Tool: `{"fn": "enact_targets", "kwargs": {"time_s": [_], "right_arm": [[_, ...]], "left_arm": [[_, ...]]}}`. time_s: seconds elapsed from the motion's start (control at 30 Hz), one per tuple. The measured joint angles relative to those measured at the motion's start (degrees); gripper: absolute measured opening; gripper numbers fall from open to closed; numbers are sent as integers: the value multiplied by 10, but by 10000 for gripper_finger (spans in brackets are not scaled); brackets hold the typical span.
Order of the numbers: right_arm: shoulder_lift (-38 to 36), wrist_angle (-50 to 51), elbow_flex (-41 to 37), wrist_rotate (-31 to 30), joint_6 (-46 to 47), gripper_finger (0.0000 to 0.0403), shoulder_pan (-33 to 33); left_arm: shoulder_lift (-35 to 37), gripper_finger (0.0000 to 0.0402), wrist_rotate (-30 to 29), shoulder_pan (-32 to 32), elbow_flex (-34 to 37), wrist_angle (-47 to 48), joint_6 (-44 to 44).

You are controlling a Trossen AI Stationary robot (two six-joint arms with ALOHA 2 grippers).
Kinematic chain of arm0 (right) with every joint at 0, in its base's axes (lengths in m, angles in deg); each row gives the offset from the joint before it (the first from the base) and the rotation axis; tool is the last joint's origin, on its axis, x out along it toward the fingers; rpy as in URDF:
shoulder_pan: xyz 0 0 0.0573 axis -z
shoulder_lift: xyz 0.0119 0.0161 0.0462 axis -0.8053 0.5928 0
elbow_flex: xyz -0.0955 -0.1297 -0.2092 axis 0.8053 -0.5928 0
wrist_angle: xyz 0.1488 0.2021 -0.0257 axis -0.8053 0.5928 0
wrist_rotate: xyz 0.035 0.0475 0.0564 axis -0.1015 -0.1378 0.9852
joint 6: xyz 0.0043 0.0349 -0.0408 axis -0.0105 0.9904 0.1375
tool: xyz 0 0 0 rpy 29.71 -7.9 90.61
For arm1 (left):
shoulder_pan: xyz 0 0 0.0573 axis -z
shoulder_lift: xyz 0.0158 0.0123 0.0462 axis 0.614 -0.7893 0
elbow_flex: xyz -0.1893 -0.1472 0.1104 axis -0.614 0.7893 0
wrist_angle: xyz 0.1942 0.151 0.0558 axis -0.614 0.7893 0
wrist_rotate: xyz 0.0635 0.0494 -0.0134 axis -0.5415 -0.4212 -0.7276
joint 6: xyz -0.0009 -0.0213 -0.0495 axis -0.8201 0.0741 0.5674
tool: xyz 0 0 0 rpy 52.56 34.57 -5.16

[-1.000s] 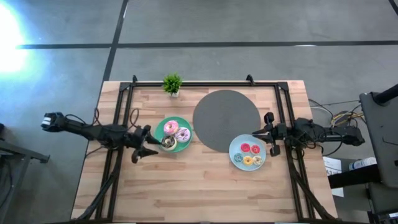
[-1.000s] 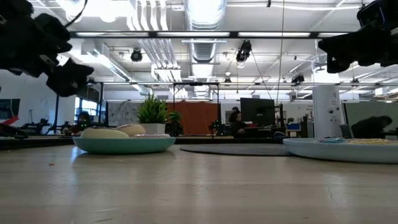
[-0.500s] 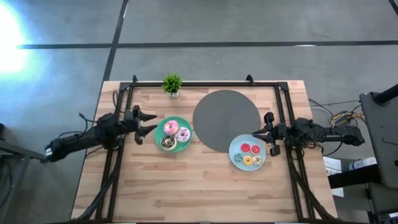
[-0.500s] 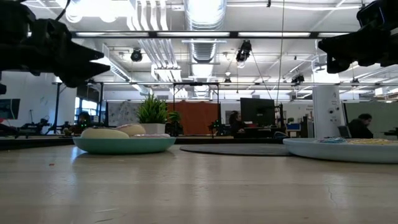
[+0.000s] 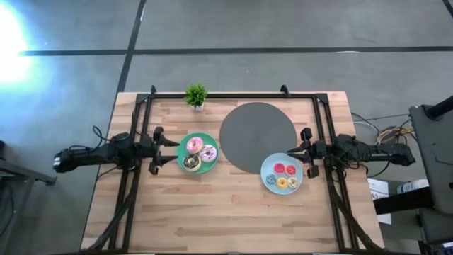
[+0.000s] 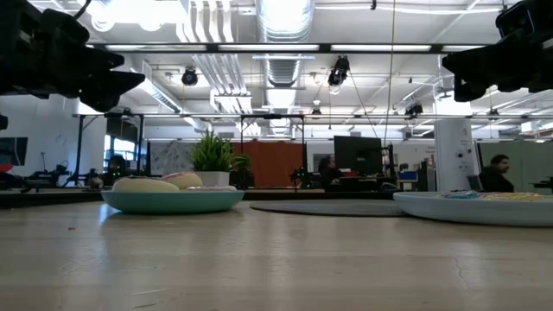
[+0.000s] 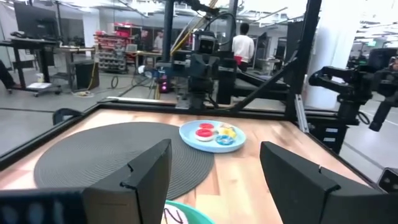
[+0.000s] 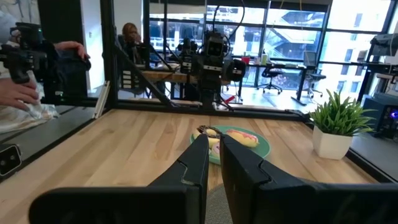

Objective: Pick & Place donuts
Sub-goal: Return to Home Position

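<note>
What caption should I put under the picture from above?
Big donuts on the green plate, mini donuts on the blue plate; left end effector open, right end effector shut, each beside a plate.

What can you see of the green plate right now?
The green plate is a round, shallow, plastic-looking dish lying flat on the wooden table, just left of the grey round mat in the high view. Three donuts rest on it: a pink donut, a pale lilac donut with dark stripes and a dark chocolate donut. The open left gripper hovers off its left edge, not touching; the right gripper waits by the light-blue plate.
</note>
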Motion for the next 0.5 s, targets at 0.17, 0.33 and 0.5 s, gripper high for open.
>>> {"fn": "enact_targets", "kwargs": {"time_s": [0.17, 0.33, 0.5], "right_arm": [[0, 0, 0, 0, 0, 34, 0], [0, 0, 0, 0, 0, 34, 0], [0, 0, 0, 0, 0, 34, 0]], "left_arm": [[0, 220, 0, 0, 0, 0, 4], [-7, 220, 1, 0, -1, -7, 55], [-11, 220, 2, 0, -1, -9, 66]]}}
